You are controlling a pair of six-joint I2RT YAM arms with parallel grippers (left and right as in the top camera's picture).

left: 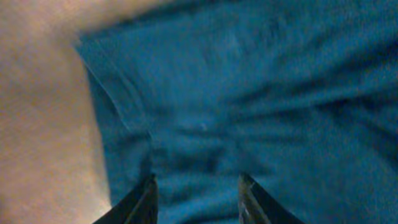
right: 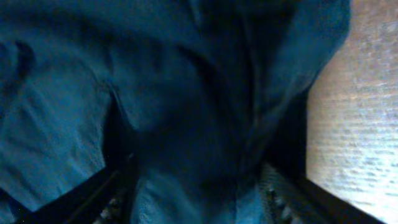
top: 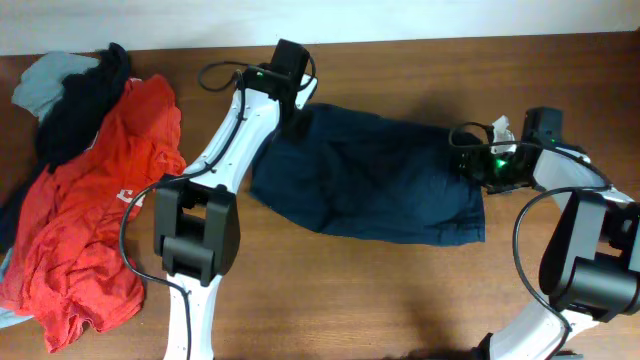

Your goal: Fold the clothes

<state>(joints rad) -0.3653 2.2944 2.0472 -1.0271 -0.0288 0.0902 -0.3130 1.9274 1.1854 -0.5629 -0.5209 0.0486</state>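
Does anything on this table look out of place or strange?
Nothing is damaged or spilled. The navy garment lies wrinkled and askew, not yet folded; the red shirt sits in an untidy heap at the left.

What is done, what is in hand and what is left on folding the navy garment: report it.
Done: the navy garment lies spread, wrinkled, on the table. In hand: the left gripper is open over its far left corner, and the right gripper is open at its far right edge with fabric between the fingers. Left: closing on the cloth and, as far as I can tell, every fold.
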